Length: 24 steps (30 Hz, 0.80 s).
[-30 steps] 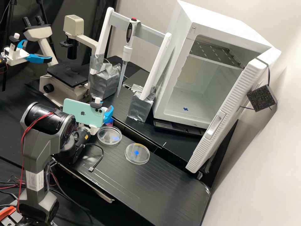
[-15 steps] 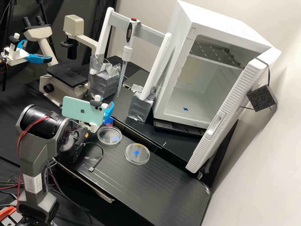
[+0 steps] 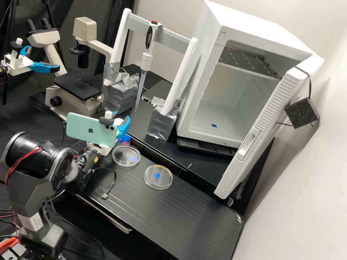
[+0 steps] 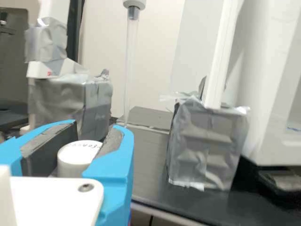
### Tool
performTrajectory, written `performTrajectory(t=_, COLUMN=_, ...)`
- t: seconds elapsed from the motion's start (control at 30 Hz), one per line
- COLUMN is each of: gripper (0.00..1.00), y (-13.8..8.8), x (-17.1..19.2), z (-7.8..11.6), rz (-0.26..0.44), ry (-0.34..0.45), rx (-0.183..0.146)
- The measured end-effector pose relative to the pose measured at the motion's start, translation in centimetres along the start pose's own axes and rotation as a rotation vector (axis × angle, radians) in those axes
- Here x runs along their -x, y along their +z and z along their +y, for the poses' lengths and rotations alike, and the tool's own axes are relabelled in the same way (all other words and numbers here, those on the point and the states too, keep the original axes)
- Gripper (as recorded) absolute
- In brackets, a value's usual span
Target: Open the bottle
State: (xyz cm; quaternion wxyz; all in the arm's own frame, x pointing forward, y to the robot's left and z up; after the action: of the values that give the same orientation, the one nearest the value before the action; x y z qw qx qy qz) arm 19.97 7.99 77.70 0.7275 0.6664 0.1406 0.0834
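The jaws are around the white cap (image 4: 77, 160) of the bottle (image 3: 125, 140); whether they grip it cannot be told. The bottle is at the tabletop (image 3: 151, 216), under the jaws and near a clear dish (image 3: 124, 159).

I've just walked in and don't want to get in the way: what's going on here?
A robot arm is at a bottle, opening it. Its gripper is around the white cap. I can't tell whether the cap is gripped or already loose. A pipette stands behind, in its stand.
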Motion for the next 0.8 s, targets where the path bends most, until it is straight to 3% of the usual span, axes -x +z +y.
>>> performTrajectory(t=0.17, gripper=0.0, y=-0.7, x=2.4, z=-1.3, rz=0.037, ry=-0.068, rx=-0.015)
performTrajectory(t=0.23, gripper=0.0, y=-0.8, x=2.8, z=-1.7, rz=0.043, ry=-0.09, rx=-0.006)
performTrajectory(t=0.43, gripper=0.0, y=0.1, x=3.3, z=-2.9, rz=-0.01, ry=-0.15, rx=0.002)
performTrajectory(t=0.6, gripper=0.0, y=0.4, x=3.2, z=-2.8, rz=-0.022, ry=-0.126, rx=0.006)
performTrajectory(t=0.63, gripper=1.0, y=0.5, x=3.1, z=-2.7, rz=-0.026, ry=-0.124, rx=0.006)
performTrajectory(t=0.8, gripper=1.0, y=0.6, x=3.1, z=-2.6, rz=-0.033, ry=-0.118, rx=0.007)
